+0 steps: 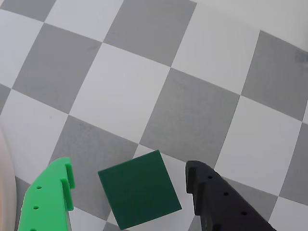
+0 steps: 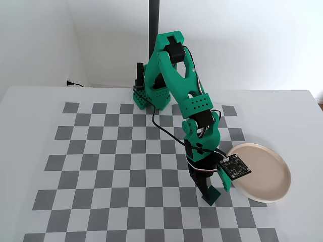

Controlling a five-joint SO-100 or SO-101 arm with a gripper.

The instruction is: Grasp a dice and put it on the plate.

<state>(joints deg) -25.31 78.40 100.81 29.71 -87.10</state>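
Claw (image 1: 127, 185) fingers are seen spread wide in the wrist view, the bright green finger (image 1: 50, 197) at left and the black finger (image 1: 216, 199) at right, with the dark green dice (image 1: 139, 189) lying between them on the checkered board (image 1: 144, 86). A gap is visible on either side of the dice, so neither finger is touching it. At the far left edge of that view only a pale sliver of the plate (image 1: 4, 183) is caught.

From the fixed view, the green arm (image 2: 179, 91) is shown reaching forward from its base at the back of the board (image 2: 101, 166) and bending sharply down, the claw (image 2: 212, 194) lowered to the surface. The dice (image 2: 211, 197) can be picked out as a dark square under the fingers, only a part of it being masked by them. Just to the right, the whole round plate (image 2: 262, 174) is shown, resting partly on the board and partly on the white table (image 2: 30, 101). A small circuit board (image 2: 234, 167) on the wrist is seen overlapping the plate's left rim. The finger bases are cut off by the wrist view's bottom edge.
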